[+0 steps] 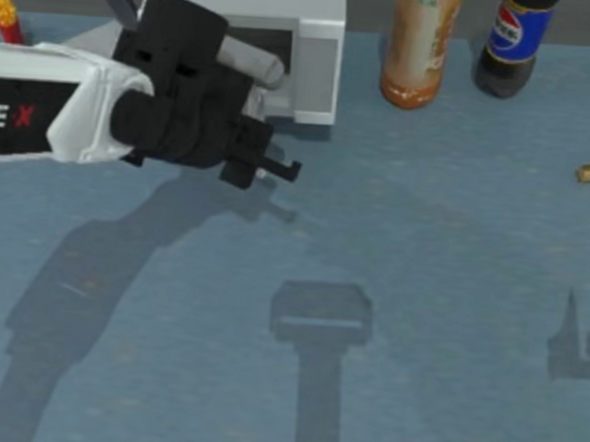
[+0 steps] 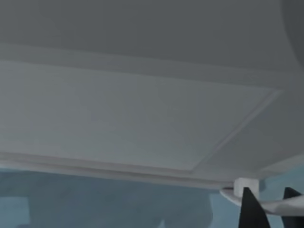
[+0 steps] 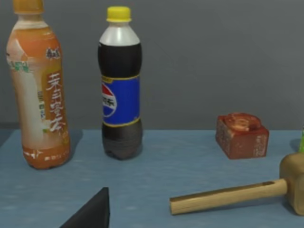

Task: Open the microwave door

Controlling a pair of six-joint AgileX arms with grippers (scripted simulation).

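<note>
1. Microwave: one, far left of table; heavy, rigid.
2. Door: one, stiff hinged panel, ajar; best held at slim handle.
3. Left hand: at door edge, fingers astride handle; grip uncertain.
4. Bottles: two.
5. Mallet: one.

My left arm reaches in from the top view's left edge, wrist level, and my left gripper points rightward with its dark fingers slightly parted. My right arm is parked out of the top view.
</note>
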